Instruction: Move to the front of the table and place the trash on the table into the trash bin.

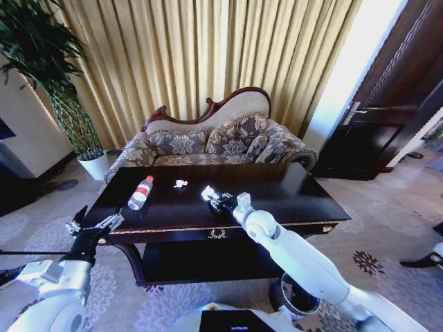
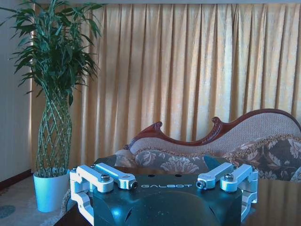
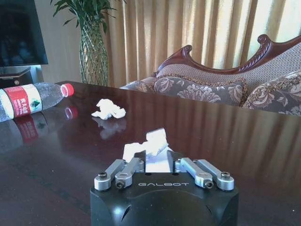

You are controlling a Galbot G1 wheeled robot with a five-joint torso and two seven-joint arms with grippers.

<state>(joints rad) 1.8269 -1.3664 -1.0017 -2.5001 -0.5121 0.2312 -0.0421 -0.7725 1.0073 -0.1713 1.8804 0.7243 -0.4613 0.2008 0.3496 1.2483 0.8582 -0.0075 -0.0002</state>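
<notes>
— Table (image 1: 291,200) first: what lies on that dark glossy top?

— Toward the robot's left a clear plastic bottle (image 1: 140,192) with a red label lies on its side. Near it, closer to the sofa (image 1: 214,142), sits a crumpled white paper wad (image 1: 181,183).

— And the right gripper (image 1: 213,198)?

— Over the middle of the tabletop, its fingers closed around a second white paper wad (image 3: 149,147).

— The left gripper (image 1: 97,226)?

— At the table's front left corner, fingers spread wide, holding nothing.

— Where's the trash bin (image 1: 296,294)?

— On the carpet before the table, to the robot's right, partly hidden under the right arm.
</notes>
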